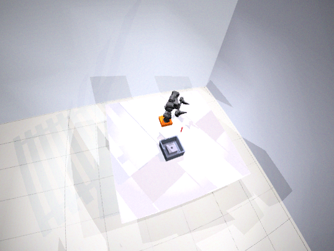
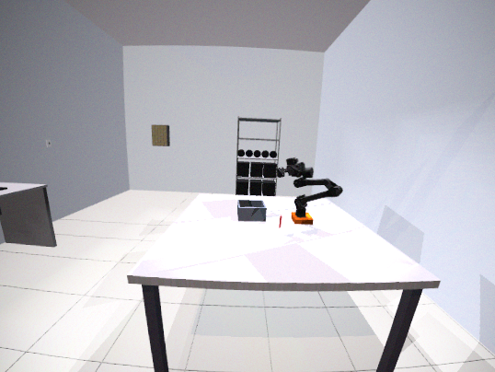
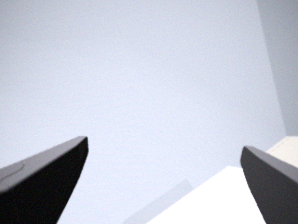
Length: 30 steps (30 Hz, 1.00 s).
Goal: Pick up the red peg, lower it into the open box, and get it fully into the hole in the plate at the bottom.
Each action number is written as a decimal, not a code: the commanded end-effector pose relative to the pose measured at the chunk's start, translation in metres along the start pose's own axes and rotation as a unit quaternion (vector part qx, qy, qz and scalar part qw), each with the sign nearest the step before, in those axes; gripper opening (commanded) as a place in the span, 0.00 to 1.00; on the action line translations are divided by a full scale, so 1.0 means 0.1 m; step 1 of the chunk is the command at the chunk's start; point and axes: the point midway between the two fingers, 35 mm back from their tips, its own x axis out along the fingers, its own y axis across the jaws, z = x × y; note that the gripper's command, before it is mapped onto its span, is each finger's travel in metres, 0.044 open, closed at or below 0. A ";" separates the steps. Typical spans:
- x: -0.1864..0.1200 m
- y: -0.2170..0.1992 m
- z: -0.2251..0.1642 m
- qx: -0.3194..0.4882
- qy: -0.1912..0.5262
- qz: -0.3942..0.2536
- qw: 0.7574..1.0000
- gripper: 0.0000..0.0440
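Note:
The thin red peg [image 1: 182, 129] [image 2: 280, 221] is on the white table, between the arm's orange base and the box in the exterior view. In that view it looks upright or nearly so. The open grey box [image 1: 162, 153] [image 2: 251, 215] stands on the table; inside it, in the top view, a light plate [image 1: 175, 150] with a small dark hole lies at the bottom. My gripper [image 1: 187, 108] [image 3: 163, 148] is wide open and empty, held high above the table, away from peg and box. The wrist view shows both fingers apart, with neither peg nor box between them.
The arm's orange base [image 1: 166, 121] [image 2: 302, 218] stands on the table [image 1: 198, 164] [image 2: 221, 258], close to the peg. Walls rise beyond the table. A shelf rack [image 2: 259, 120] stands far behind, and another desk [image 2: 28, 216] is at the far left in the exterior view.

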 end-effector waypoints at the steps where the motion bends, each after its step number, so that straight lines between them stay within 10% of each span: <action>1: 0.01 -0.01 0.04 0.002 -0.007 0.001 1.000 0.95; 15: 0.44 -0.47 0.76 0.171 -0.128 -0.012 0.977 1.00; 30: 0.87 -1.24 0.35 0.359 -0.099 -0.172 0.912 1.00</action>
